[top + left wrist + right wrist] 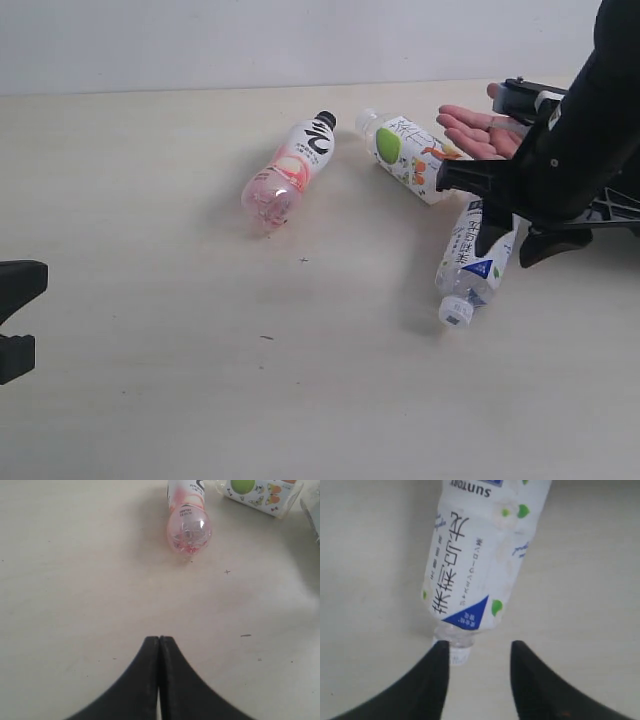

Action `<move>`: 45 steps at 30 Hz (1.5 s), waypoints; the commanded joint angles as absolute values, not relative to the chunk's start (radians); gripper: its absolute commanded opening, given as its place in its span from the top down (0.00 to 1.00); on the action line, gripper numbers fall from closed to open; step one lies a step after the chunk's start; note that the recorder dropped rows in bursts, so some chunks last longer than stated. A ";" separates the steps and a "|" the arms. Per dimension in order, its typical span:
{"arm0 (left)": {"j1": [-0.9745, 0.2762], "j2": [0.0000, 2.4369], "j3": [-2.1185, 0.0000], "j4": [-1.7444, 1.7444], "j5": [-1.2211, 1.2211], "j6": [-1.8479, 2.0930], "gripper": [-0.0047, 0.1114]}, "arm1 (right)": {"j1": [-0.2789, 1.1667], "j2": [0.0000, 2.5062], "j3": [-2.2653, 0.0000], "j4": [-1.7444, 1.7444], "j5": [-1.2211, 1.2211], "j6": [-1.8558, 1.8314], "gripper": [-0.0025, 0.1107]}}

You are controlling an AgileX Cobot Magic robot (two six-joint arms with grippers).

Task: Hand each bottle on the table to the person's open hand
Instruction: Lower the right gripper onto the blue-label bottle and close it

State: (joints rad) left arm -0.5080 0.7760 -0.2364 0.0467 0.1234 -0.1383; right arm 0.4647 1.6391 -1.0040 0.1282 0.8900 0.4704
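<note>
Three bottles lie on the table [150, 250]. The pink bottle [290, 172] with a black cap is at the middle; the left wrist view shows its base [189, 529]. A green/orange-labelled bottle [407, 156] with a white cap lies beside the person's open hand [478, 130]. Nearer the front lies the blue-white bottle [473, 268], white cap toward me. My right gripper [512, 245] hovers open over it; in its wrist view the gripper [479, 652] straddles the cap end of that bottle [480, 555] without holding it. My left gripper [159, 639] is shut and empty.
The left gripper [15, 320] sits at the far left edge, well away from the bottles. The right arm [580, 140] covers part of the person's hand and the table's right side. A pale wall [300, 40] stands behind the table's far edge.
</note>
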 commanded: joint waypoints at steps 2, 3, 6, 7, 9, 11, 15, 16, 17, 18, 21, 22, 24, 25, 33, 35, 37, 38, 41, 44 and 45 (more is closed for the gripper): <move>-0.505 0.769 -0.233 0.046 0.125 -0.133 0.96 | 0.466 1.655 -1.015 0.131 0.810 0.475 0.29; -0.505 0.769 -0.233 0.046 0.125 -0.133 0.96 | 0.466 1.655 -1.015 0.116 0.799 0.475 0.27; -0.505 0.769 -0.233 0.046 0.125 -0.133 0.96 | 0.466 1.660 -1.015 0.059 0.752 0.509 0.27; -0.505 0.769 -0.233 0.046 0.125 -0.133 0.96 | 0.466 1.662 -1.015 0.046 0.735 0.541 0.27; -0.505 0.769 -0.233 0.046 0.125 -0.133 0.96 | 0.466 1.675 -1.015 0.029 0.713 0.591 0.27; -0.505 0.769 -0.233 0.046 0.125 -0.133 0.96 | 0.466 1.691 -1.015 0.010 0.702 0.636 0.27; -0.505 0.769 -0.233 0.046 0.125 -0.133 0.96 | 0.466 1.742 -1.015 -0.022 0.674 0.684 0.27; -0.505 0.769 -0.233 0.046 0.125 -0.133 0.96 | 0.466 1.752 -1.015 -0.025 0.657 0.686 0.27; -0.505 0.769 -0.233 0.046 0.125 -0.133 0.96 | 0.466 1.766 -1.015 -0.025 0.642 0.699 0.27; -0.505 0.769 -0.233 0.046 0.125 -0.133 0.96 | 0.466 1.779 -1.015 -0.025 0.628 0.707 0.27; -0.505 0.769 -0.233 0.046 0.125 -0.133 0.96 | 0.466 1.814 -1.015 -0.021 0.599 0.712 0.27; -0.505 0.769 -0.233 0.046 0.125 -0.133 0.96 | 0.466 1.824 -1.015 -0.021 0.598 0.721 0.27; -0.505 0.769 -0.233 0.046 0.125 -0.133 0.96 | 0.466 1.851 -1.015 -0.034 0.596 0.728 0.27; -0.505 0.769 -0.233 0.046 0.125 -0.133 0.96 | 0.466 1.863 -1.015 -0.034 0.587 0.731 0.27; -0.505 0.769 -0.233 0.046 0.125 -0.133 0.96 | 0.466 1.885 -1.015 -0.032 0.536 0.796 0.52; -0.505 0.769 -0.233 0.046 0.125 -0.133 0.96 | 0.466 1.885 -1.015 -0.013 0.544 0.811 0.63; -0.505 0.769 -0.233 0.046 0.125 -0.133 0.96 | 0.466 1.885 -1.015 0.024 0.563 0.814 0.75; -0.505 0.769 -0.233 0.046 0.125 -0.133 0.96 | 0.466 1.885 -1.015 0.036 0.571 0.814 0.79; -0.505 0.769 -0.233 0.046 0.125 -0.133 0.96 | 0.466 1.885 -1.015 0.092 0.631 0.812 0.98; -0.505 0.769 -0.233 0.046 0.125 -0.133 0.96 | 0.466 1.883 -1.015 0.102 0.689 0.774 0.98; -0.505 0.769 -0.233 0.046 0.125 -0.133 0.96 | 0.466 1.882 -1.015 0.101 0.711 0.762 0.98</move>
State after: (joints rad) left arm -0.5080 0.7760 -0.2364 0.0467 0.1291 -0.1383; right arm 0.4647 1.8855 -1.0136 0.0914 0.6311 0.7933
